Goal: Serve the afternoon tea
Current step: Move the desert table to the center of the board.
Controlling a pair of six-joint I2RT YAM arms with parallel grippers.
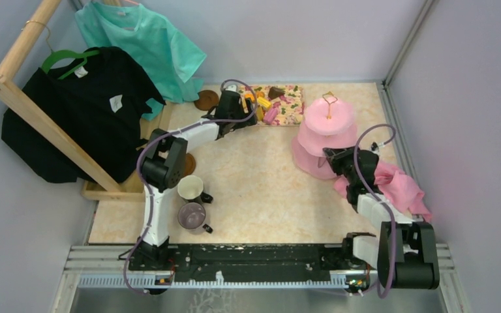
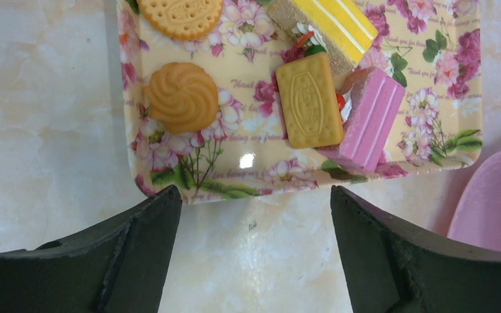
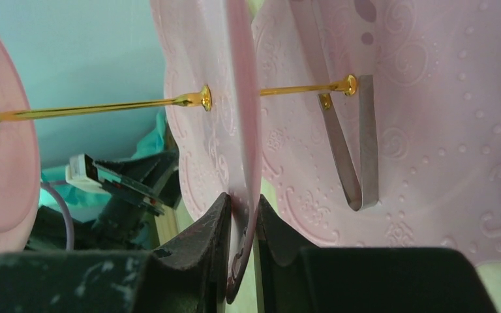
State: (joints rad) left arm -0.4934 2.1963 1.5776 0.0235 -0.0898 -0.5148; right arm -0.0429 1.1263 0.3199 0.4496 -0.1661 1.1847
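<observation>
L pincer [image 2: 254, 202]: jaws wide apart, nothing btwn them, bare tabletop [image 2: 52, 130] below. Floral tray [image 2: 254, 171] sits just ahead of the fingertips, near edge not touched. On the tray:
- swirl biscuit [image 2: 181, 96] ahead, on wrist view's left
- rect. biscuit [image 2: 308, 101] ahead, on view's right, lying partly over pink cake slice [image 2: 372, 120]
- yellow cake slice [image 2: 333, 23] and round biscuit [image 2: 179, 16] farther ahead, cut off by the frame

R pincer [image 3: 242, 207]: jaws almost together, pinching the rim of the cake stand [image 3: 430, 130]'s middle tier, which shows edge-on btwn the pads. Gold rod [image 3: 104, 107] runs crosswise ahead of the pincer, thru all three tiers. Bent metal strip [image 3: 359, 150] lies against the biggest tier, ahead and to view's right.

Overhead: stand upright, gold loop on top, R pincer at its near side. Can't tell if the base is off the table. Pink cloth [image 1: 401, 182] just behind R pincer, beside the arm.

White mug [image 1: 190, 187] and grey-purple mug [image 1: 192, 215] are well behind L pincer, close together near L arm's base. One brown saucer [image 1: 206, 100] is just beside L pincer, on its left. A second saucer [image 1: 188, 164] is behind it, partly hidden by the arm.
</observation>
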